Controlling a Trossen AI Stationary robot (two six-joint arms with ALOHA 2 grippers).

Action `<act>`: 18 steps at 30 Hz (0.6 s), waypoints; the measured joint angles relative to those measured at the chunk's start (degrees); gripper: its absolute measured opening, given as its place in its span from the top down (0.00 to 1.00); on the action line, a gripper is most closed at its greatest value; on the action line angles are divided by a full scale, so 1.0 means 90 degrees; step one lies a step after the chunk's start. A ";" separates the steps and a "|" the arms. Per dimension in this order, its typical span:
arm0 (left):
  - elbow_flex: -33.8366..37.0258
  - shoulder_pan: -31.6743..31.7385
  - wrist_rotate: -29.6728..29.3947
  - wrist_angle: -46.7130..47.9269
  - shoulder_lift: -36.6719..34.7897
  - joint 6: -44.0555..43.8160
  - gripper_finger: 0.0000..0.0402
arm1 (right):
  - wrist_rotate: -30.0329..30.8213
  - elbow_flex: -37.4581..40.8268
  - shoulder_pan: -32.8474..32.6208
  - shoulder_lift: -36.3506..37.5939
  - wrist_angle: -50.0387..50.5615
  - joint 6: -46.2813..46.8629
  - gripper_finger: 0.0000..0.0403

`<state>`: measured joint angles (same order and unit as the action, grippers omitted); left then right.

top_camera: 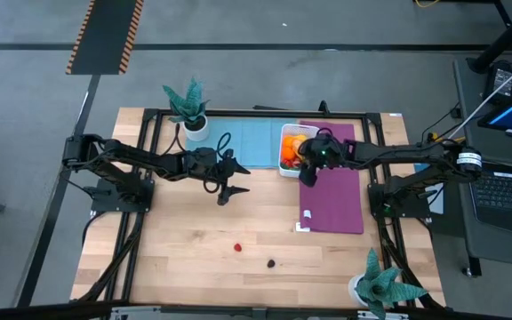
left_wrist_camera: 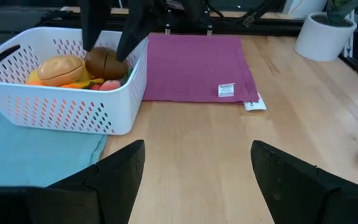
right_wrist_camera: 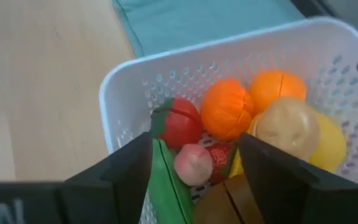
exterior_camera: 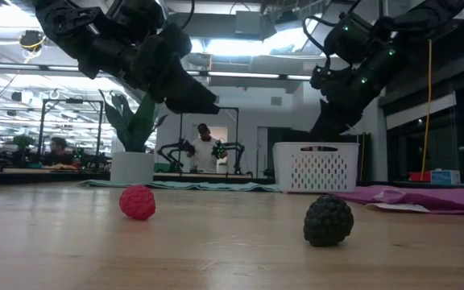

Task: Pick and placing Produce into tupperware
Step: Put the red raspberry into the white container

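I am hanging my right gripper over the near end of the white basket, which sits at about one o'clock from the table's middle, between the teal mat and the purple mat. My right fingers are standing spread, with nothing pinched between them; a brown piece and a green leaf are lying just under them, on top of the pile, so I judge this is a drop being finished. I am hovering right above the heap so that nothing rolls out. The basket is already holding orange, red, pink and yellow pieces.

My left gripper is waiting above bare wood near the table's middle, fingers spread and empty, pointing toward the basket.

Two pieces are lying out on the table at about six o'clock: a red berry and a dark berry, near each other and well apart from the basket. I reckon those come next.
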<state>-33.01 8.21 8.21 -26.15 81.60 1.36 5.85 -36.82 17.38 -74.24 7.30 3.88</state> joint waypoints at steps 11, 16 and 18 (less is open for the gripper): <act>0.0000 -0.0148 -0.0002 0.0897 -0.0402 0.0397 0.29 | 0.0007 -0.0340 -0.0474 0.0647 -0.0084 -0.0835 0.40; 0.0000 -0.0556 0.0004 0.1338 -0.0889 0.0868 0.29 | 0.0019 -0.0134 -0.0787 0.0902 -0.0448 -0.0914 0.40; 0.0000 -0.0750 0.0002 0.1634 -0.1065 0.0924 0.29 | 0.0011 -0.0021 -0.1012 0.0935 -0.0730 -0.0976 0.40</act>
<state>-33.01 1.46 8.23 -11.44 72.02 9.67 5.95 -37.01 8.27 -65.82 0.73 -4.91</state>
